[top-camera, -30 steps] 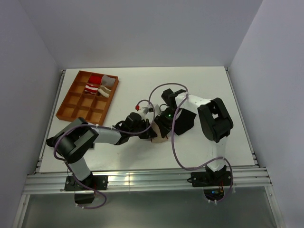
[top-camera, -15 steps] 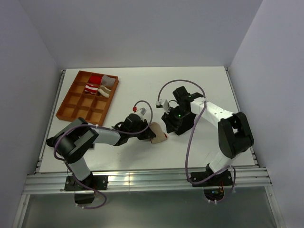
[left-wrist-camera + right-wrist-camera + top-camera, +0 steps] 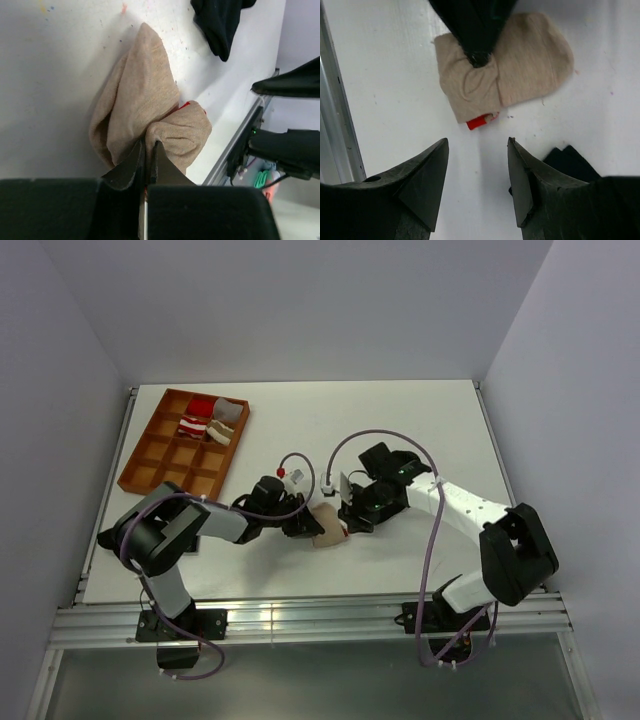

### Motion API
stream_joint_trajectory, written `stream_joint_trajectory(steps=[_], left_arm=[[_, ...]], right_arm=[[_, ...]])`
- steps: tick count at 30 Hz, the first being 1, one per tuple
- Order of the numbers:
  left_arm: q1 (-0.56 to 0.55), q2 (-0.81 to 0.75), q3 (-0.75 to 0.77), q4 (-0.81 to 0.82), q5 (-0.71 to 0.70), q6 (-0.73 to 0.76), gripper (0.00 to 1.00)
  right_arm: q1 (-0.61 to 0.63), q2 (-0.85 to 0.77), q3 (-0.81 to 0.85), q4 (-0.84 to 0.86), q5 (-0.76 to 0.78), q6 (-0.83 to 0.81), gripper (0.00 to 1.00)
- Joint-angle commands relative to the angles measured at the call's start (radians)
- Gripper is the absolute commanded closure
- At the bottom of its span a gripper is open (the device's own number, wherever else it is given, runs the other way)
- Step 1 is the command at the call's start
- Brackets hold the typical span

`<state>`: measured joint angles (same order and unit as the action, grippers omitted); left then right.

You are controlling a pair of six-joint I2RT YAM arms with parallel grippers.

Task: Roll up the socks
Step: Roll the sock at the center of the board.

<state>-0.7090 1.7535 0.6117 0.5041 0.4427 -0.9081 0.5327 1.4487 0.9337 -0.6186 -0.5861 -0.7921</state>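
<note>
1. I am pinching the beige sock (image 3: pixel 140 95) between tightly closed left fingers (image 3: pixel 131 165); it is lying on the bench (image 3: pixel 50 75).
2. I am holding the right fingers (image 3: pixel 427 180) spread wide and empty just short of it, with the black sock (image 3: pixel 570 160) beside them.

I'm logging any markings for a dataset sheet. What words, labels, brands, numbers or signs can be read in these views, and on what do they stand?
There are none to read. The beige sock, the black sock, the wooden tray and the table carry no legible text in any view.
</note>
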Motion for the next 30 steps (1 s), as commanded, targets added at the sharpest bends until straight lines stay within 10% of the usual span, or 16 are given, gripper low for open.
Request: stream_joint_trajectory(steps=[1,30], left_arm=[[0.006,0.067,-0.023,-0.176,0.083,0.09,1.0],[0.031,0.107,0.063,-0.289,0.189,0.15,1.0]], right_arm=[[0.071,-0.053,-0.038,0.065,0.028,-0.042,0.42],[0.389,-0.063,-0.234,0.307,0.293,0.02,0.44]])
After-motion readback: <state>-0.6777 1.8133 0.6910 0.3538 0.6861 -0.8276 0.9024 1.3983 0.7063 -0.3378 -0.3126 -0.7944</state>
